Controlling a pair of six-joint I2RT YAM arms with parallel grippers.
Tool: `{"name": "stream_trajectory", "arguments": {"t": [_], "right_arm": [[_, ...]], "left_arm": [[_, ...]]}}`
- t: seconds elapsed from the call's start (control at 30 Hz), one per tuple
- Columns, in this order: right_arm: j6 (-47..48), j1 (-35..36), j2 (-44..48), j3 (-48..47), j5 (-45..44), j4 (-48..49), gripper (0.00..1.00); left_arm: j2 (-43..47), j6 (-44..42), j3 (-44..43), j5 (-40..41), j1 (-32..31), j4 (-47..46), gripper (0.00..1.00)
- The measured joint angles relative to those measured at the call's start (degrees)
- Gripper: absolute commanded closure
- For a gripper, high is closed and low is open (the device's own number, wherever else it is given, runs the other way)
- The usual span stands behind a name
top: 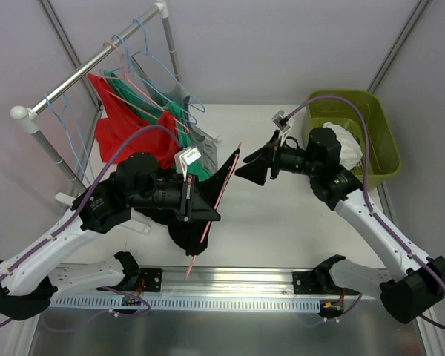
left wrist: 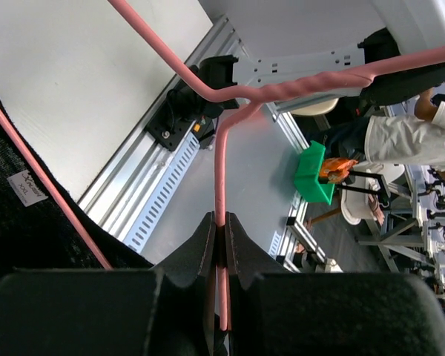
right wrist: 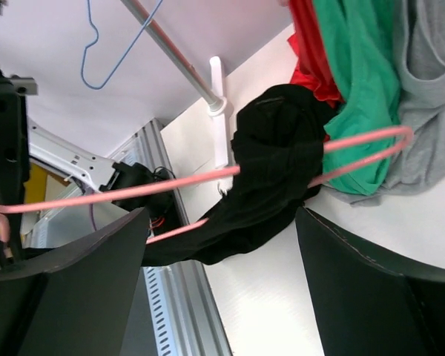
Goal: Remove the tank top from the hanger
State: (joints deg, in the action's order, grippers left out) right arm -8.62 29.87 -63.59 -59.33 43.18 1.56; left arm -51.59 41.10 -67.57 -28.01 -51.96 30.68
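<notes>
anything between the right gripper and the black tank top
Nothing; the right wrist view shows the open right gripper facing the black tank top on its pink hanger, unobstructed.

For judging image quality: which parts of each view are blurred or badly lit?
Top external view: even light, soft shadows on the table. Left wrist view: the left pincer, shut on the pink hanger, is dark and slightly soft. Right wrist view: the open right pincer looks blurred; the black tank top shows little detail.

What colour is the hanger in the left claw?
Pink; the hanger shows best in the left wrist view.
</notes>
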Motion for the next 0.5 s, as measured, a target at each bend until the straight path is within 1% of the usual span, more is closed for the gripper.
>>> {"name": "stream_trajectory", "arguments": {"t": [0.03,0.2,0.23,0.37,0.43,0.5], "right_arm": [[0.52,0.02,0.48,0.48,-0.68,-0.07,0.20],[3.54,0.09,2.75,3.37,-3.98,-0.02,0.32],[3.96,0.09,3.17,3.96,-4.81,-0.02,0.36],[5.70,0.09,4.83,5.95,-8.28,-0.11,0.40],[6.19,0.09,5.35,5.99,-9.29,0.17,0.45],[6.47,0.09,5.77,5.99,-9.99,0.83,0.47]], "left_arm": [[-0.68,0.00,-0.57,0.07,-0.17,-0.26,1.00],[-3.10,0.07,-2.89,0.09,-0.24,-2.71,1.00],[-3.69,0.13,-3.34,0.07,-0.28,-3.32,1.00],[-6.05,0.46,-4.63,-0.48,-1.75,-5.73,1.00],[-7.23,0.50,-4.98,-0.70,-2.56,-6.54,1.00],[-8.31,0.63,-5.09,-1.05,-3.41,-7.13,1.00]]}}
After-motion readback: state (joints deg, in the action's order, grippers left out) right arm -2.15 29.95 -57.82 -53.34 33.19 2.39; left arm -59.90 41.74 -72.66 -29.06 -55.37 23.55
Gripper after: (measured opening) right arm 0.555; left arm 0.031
